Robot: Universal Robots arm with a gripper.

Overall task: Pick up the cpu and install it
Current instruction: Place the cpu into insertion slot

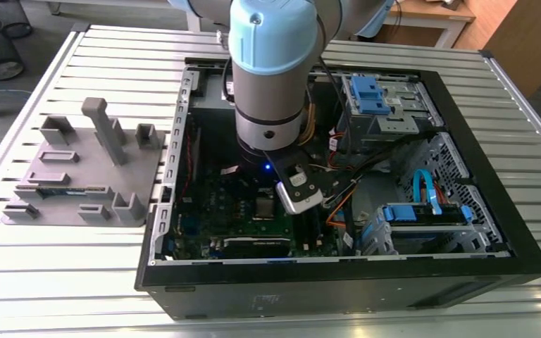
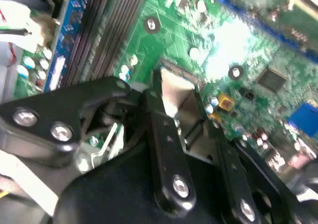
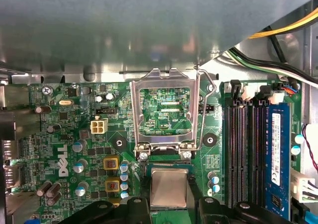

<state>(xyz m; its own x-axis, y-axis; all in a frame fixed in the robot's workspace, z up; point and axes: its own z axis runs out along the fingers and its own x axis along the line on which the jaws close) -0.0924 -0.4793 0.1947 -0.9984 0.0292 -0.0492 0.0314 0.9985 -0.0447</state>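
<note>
cpu (image 3: 169,186) flat in tool (image 3: 169,205), metal top up

Pale blue and grey arm (image 1: 268,63), black hand (image 2: 181,110), silver screws (image 2: 180,186)

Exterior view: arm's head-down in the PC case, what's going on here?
The arm reaches into the open computer case. Its gripper is shut on the cpu, holding it over the green circuit board right by the socket's metal frame, which stands flipped open. Whether the chip is already seated I cannot tell. The grey block tray sits on the table beside the case, on the exterior view's left.
</note>
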